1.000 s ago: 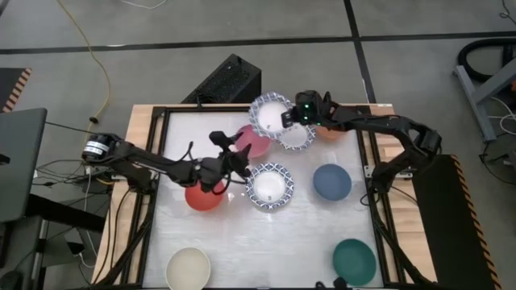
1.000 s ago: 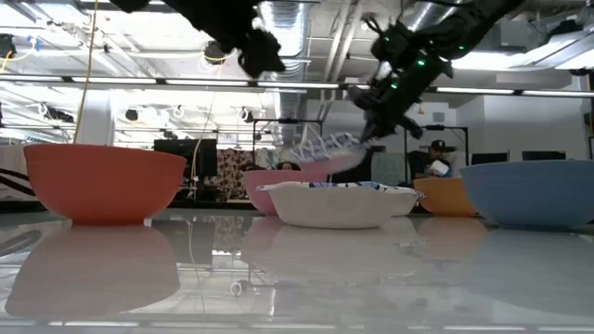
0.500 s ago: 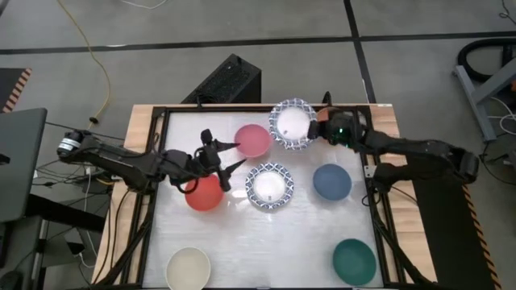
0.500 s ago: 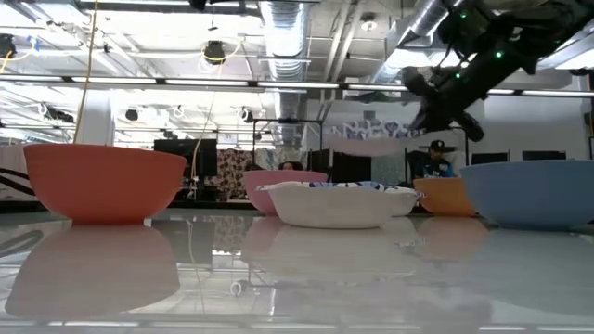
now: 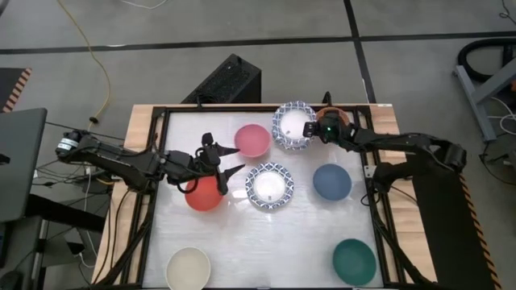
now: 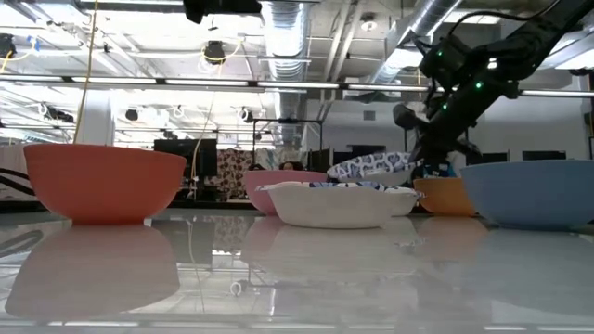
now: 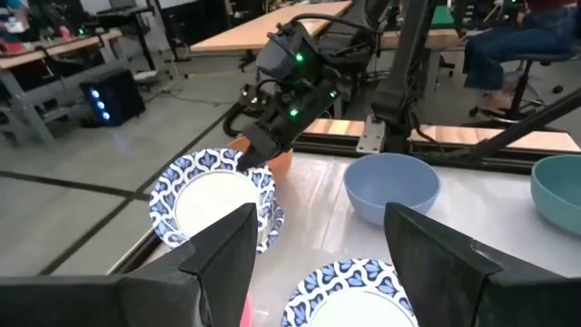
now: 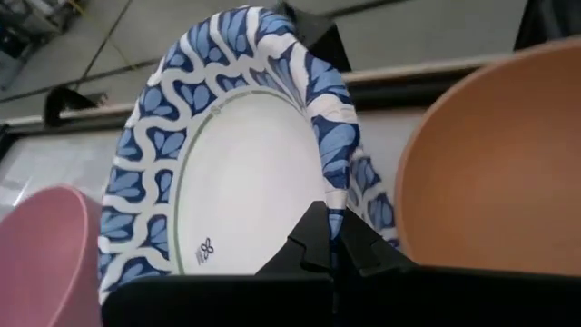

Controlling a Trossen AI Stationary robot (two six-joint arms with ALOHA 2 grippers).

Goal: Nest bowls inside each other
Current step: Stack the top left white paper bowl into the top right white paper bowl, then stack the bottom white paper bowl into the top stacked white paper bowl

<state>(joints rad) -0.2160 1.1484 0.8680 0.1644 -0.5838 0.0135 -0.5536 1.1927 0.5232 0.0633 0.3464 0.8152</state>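
The left gripper (image 5: 216,165) hangs with its dark fingers spread wide and empty, directly over the smooth red bowl (image 5: 203,193), the glossy pink bowl (image 5: 252,140) just beyond its tips and a flat-lying blue-rimmed bowl (image 5: 269,185) beside them. Farther right, the right gripper (image 5: 311,130) is pinched tight on the scalloped, blue-patterned rim of a second white bowl (image 5: 292,126), held tilted, with the rounded orange bowl (image 8: 490,163) right next to its fingers and the matte blue bowl (image 5: 331,182) nearer the front.
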